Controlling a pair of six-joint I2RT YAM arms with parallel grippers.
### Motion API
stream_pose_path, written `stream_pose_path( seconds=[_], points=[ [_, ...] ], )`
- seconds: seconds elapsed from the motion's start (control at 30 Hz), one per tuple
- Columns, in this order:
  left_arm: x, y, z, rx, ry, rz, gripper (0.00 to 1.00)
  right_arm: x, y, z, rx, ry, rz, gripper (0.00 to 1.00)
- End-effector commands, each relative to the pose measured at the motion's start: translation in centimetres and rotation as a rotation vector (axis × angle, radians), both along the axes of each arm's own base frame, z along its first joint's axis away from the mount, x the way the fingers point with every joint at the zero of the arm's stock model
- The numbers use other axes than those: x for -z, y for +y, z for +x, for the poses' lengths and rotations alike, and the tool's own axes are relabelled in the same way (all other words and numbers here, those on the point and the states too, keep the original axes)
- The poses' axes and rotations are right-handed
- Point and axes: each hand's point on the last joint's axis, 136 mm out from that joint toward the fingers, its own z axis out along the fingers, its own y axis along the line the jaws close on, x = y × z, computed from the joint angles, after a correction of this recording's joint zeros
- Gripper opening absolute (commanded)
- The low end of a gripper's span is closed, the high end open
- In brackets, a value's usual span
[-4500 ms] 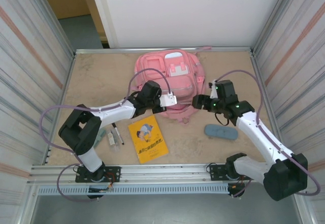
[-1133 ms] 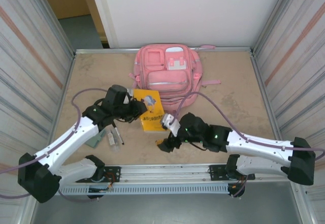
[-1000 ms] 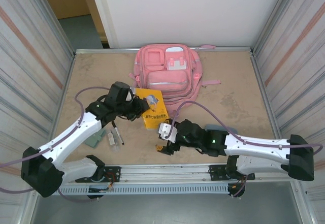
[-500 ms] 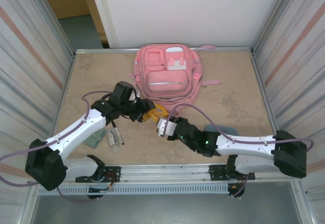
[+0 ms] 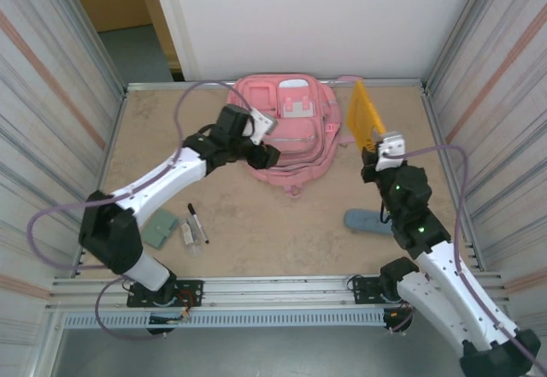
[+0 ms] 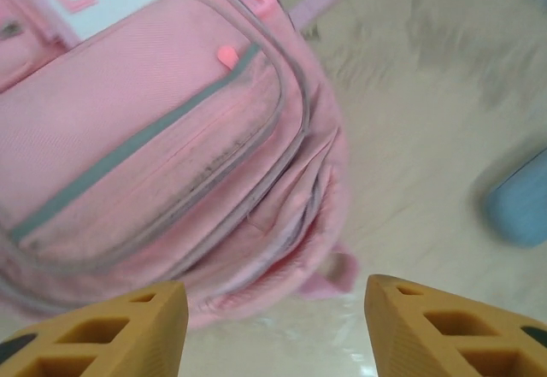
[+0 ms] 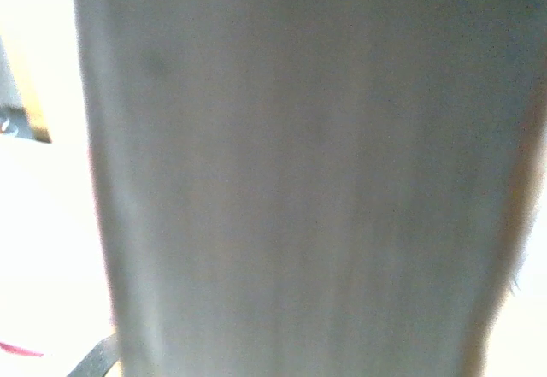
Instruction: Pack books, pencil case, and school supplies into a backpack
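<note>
I see the yellow booklet [image 5: 365, 114] up in the air on the right side, just right of the pink backpack [image 5: 295, 150]. It looks thin and bright, and I see it almost from the side, so I cannot make out its picture. My right gripper [image 5: 373, 150] is pinched on the bottom end of the booklet and holds it up. The booklet stands on end, with its long side going up from the gripper. The backpack lies flat at the far middle of the surface [image 5: 282, 232], front side up, with white patches and grey zips. My left gripper [image 6: 273, 326] hangs over the near part of the backpack with its orange fingers [image 6: 94, 326] well apart and nothing between them. The blue-grey pencil case [image 5: 363, 221] lies near the right arm, partly hidden by it. On the near left lie a black marker [image 5: 197, 221], a grey-green block [image 5: 160, 227] and a small pale stick [image 5: 186, 234].
</note>
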Motion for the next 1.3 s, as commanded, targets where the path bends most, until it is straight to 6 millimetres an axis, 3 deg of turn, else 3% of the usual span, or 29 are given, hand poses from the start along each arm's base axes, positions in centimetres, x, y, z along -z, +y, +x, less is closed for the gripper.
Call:
stream_pose_path(
  seconds=[0.0,0.2,0.4,0.47,0.53,0.57,0.6,0.63,0.7,0.87,1.0,1.17,1.27],
  points=[
    [3.5,-0.6,2.5,0.268,-0.331,0.336,0.6,-1.9,0.5,-0.3,-0.085,0.012,0.171,0.0],
    [6.2,-0.7,8.6,0.228,-0.303,0.448,0.65,-1.8,1.0,-0.4,-0.116,0.028,0.183,0.0],
    [12.0,-1.6,10.0,0.347,-0.26,0.585,0.63,-1.3,1.5,-0.6,-0.144,0.059,0.168,0.0],
    [12.5,-1.9,10.6,0.337,-0.249,0.571,0.52,-0.7,2.2,-0.8,-0.183,0.102,0.139,0.0],
    [12.3,-2.4,10.9,0.342,-0.283,0.552,0.24,0.0,3.1,-1.2,-0.239,0.15,0.094,0.0],
    [11.8,-2.6,11.0,0.343,-0.305,0.541,0.03,0.3,3.5,-1.5,-0.271,0.17,0.07,0.0],
    [11.0,-2.8,11.0,0.341,-0.322,0.531,0.0,0.6,4.0,-1.9,-0.308,0.183,0.043,0.0],
    [10.0,-3.0,10.8,0.343,-0.337,0.516,0.0,1.2,4.9,-2.6,-0.377,0.2,-0.008,0.0],
    [5.8,-3.3,10.5,0.333,-0.377,0.462,0.0,2.5,7.3,-5.3,-0.599,0.201,-0.183,0.0],
    [-5.0,-2.8,10.1,0.285,-0.483,0.346,0.0,5.4,9.9,-9.0,-0.834,0.296,-0.397,0.0],
    [-9.7,-1.9,10.0,0.255,-0.564,0.346,0.0,6.3,12.2,-11.6,-1.029,0.25,-0.605,0.0],
    [-14.0,-1.7,8.6,0.239,-0.607,0.266,0.0,5.2,14.3,-9.3,-0.997,0.028,-0.878,0.0],
    [-15.3,-2.4,7.3,0.268,-0.636,0.233,0.0,3.7,14.8,-6.9,-0.922,-0.063,-1.004,0.0]
  ],
)
